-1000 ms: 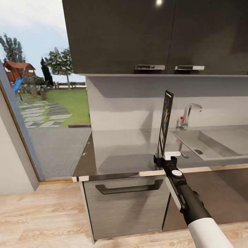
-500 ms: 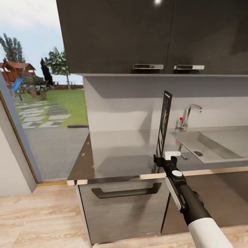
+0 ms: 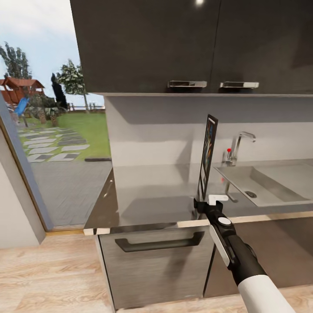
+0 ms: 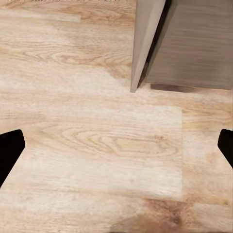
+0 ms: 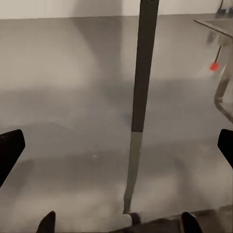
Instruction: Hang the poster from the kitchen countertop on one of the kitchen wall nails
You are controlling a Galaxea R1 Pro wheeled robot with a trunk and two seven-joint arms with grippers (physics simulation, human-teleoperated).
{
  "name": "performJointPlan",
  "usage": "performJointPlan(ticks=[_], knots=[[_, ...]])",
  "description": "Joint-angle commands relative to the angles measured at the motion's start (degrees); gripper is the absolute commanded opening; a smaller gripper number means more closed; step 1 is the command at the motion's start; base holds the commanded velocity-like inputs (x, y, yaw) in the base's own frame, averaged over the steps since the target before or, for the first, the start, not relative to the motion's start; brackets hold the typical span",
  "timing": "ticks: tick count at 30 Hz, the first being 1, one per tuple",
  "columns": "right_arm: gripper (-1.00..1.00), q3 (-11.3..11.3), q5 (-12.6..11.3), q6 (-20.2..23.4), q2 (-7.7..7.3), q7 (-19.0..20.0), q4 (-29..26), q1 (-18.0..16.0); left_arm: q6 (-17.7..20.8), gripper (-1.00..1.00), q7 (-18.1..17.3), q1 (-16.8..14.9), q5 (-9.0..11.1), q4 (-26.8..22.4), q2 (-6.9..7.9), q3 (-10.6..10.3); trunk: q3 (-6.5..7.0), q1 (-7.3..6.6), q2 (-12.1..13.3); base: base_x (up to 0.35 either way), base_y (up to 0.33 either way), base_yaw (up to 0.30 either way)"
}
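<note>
The poster (image 3: 208, 157) stands upright and edge-on on the grey kitchen countertop (image 3: 152, 195), just left of the sink; a sliver of its dark blue artwork shows. In the right wrist view the poster (image 5: 142, 63) is a thin dark strip with its reflection below it on the metal. My right gripper (image 3: 204, 201) sits at the poster's lower edge, near the counter's front. It is open (image 5: 116, 145), its fingertips (image 5: 9, 148) far apart on either side of the strip. My left gripper (image 4: 116, 145) is open over the wooden floor. No wall nail can be made out.
An inset sink (image 3: 261, 182) with a chrome tap (image 3: 239, 145) lies right of the poster. Dark wall cabinets (image 3: 191, 43) hang overhead. A grey drawer front (image 3: 156, 261) sits below the counter. A glass door to a garden (image 3: 52, 139) opens at the left.
The whole view has shifted slightly, so the camera moved. The poster and my right gripper keep the same relation to each other and to the tap.
</note>
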Motion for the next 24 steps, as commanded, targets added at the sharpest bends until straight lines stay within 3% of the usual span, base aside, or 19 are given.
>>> performJointPlan(ticks=[1,24], knots=[[1.00,0.26,-0.60,0.24,-0.10,-0.56,-0.06,-0.03,0.00,1.00,-0.38,0.00,0.00,-0.06,-0.03,0.19,-0.05,0.02,-0.03,0.158,0.000,0.000],[1.00,0.26,-0.67,0.22,-0.44,-0.56,0.12,-0.03,-0.07,1.00,-0.38,0.00,0.00,-0.06,-0.03,0.24,-0.05,0.02,-0.03,0.056,0.000,0.000]])
